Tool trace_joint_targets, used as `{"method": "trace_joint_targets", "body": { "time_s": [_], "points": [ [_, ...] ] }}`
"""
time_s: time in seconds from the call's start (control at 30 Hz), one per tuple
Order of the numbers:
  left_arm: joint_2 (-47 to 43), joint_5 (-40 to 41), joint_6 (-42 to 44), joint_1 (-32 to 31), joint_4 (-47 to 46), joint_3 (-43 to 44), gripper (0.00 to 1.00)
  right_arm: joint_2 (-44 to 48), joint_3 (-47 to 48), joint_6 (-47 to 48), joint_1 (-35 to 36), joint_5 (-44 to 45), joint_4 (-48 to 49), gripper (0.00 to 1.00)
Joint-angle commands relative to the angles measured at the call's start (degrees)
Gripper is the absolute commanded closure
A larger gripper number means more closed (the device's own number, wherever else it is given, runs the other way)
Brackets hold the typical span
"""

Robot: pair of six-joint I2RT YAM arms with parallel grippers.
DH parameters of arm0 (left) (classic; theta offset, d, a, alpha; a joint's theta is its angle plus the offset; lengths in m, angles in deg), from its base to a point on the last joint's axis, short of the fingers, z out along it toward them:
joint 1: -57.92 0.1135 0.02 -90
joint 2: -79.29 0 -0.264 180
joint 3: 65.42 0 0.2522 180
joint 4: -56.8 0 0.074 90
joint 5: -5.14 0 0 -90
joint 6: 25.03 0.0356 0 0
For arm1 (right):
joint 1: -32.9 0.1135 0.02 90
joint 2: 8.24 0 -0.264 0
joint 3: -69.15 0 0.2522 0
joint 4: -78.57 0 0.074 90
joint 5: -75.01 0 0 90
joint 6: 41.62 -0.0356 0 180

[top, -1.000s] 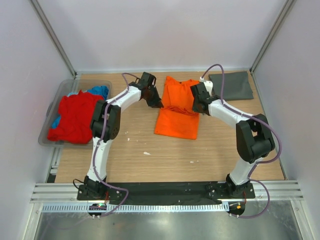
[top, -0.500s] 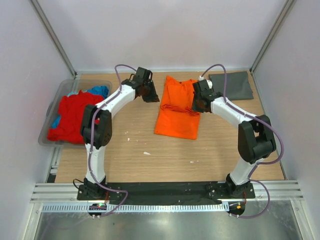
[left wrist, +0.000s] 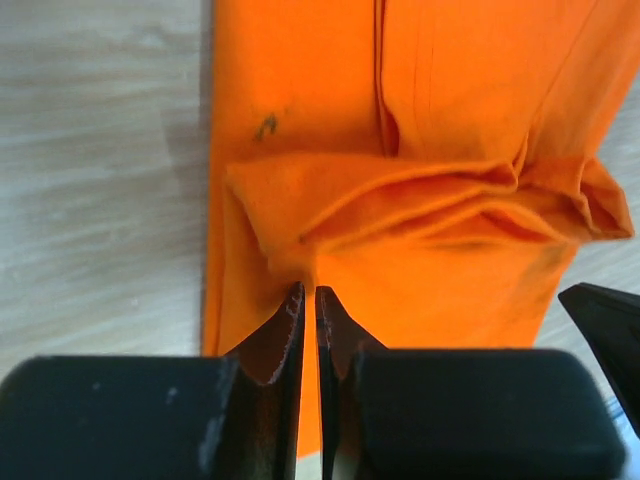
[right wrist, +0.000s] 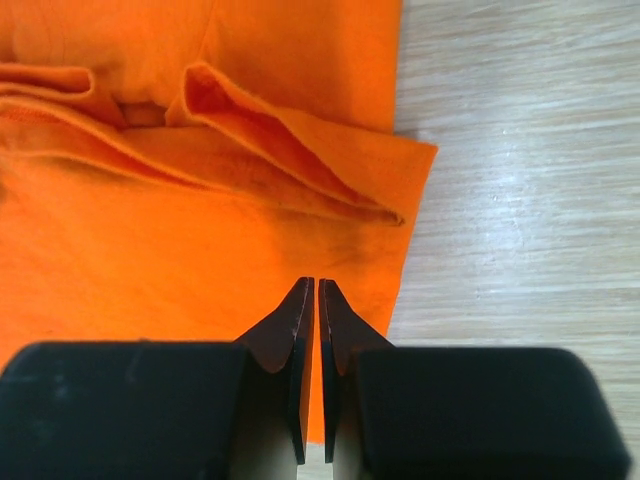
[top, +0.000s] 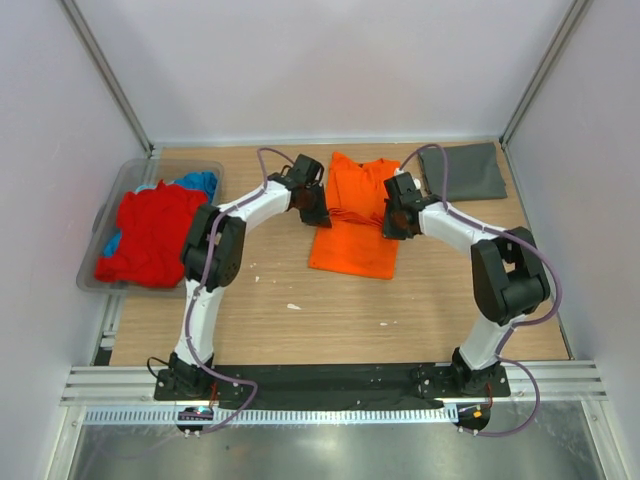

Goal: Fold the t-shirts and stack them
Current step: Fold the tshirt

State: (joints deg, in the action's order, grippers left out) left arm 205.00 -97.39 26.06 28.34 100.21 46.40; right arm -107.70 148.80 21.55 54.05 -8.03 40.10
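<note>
— So, working across from the left: what sits where?
— A clear tub [top: 170, 163] at the left edge of the desk [top: 300, 320], with a red t-shirt [top: 150, 230] heaped in it and a blue t-shirt [top: 203, 182] showing behind. Neither is folded.
— And the left end effector [top: 316, 212]?
— It's at the left edge of the orange t-shirt [top: 355, 245], about halfway along. In its wrist view the jaws are together but for a hairline slit. A raised fold of orange cloth runs right into the tips, so I judge it nipped on that fold.
— How does the shirt lie?
— Flat at mid-desk, narrowed to a strip, with its long axis running away from the arm bases, slightly slanted. A crumpled ridge crosses its width between the two arms.
— The right end effector [top: 392, 220]?
— It's at the mirror spot on the right edge. Its jaws are drawn together too. The ridge sits just ahead of the tips, and I can't tell whether any cloth is caught.
— The next move?
— Probably both end effectors open at the ridge. Each arm has its own edge, and neither is nearer.
— Then stacking?
— A dark grey t-shirt [top: 462, 170] lies folded at the far right corner, nearest the right arm.
</note>
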Motion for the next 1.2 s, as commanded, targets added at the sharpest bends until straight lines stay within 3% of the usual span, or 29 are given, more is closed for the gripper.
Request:
{"method": "trace_joint_targets", "body": {
  "time_s": [0.0, 0.27, 0.47, 0.63, 0.83, 0.97, 1.17],
  "points": [
    [1.55, 1.11, 0.24, 0.40, -0.30, 5.55, 0.91, -2.49, 3.45, 1.34, -0.05, 3.66, 1.51, 0.89],
    [7.44, 3.74, 0.07, 2.16, 1.11, 17.24, 0.87, -8.55, 13.47, 3.01, -0.76, 10.44, 0.80, 0.88],
    [7.54, 2.78, 0.07, 5.23, 4.44, 22.00, 0.84, -6.46, 17.17, 2.40, -0.93, 10.45, -3.58, 0.78],
    [-2.72, 1.38, 3.58, 5.41, 4.98, 9.03, 0.69, 0.66, 11.65, 1.25, -0.93, 2.54, -6.75, 0.69],
    [-11.70, -4.07, 5.07, 4.80, 1.56, -9.60, 0.61, 11.91, 3.30, -0.33, -0.93, -5.88, -6.93, 0.63],
    [-15.23, -4.86, 5.96, 3.66, -1.42, -16.05, 0.57, 16.48, -0.32, -1.03, -1.02, -9.42, -6.58, 0.62],
    [-13.57, -9.69, 3.94, 3.48, -6.26, -21.42, 0.56, 20.97, -4.27, -1.47, -1.02, -10.91, -6.23, 0.61]
  ]
}}
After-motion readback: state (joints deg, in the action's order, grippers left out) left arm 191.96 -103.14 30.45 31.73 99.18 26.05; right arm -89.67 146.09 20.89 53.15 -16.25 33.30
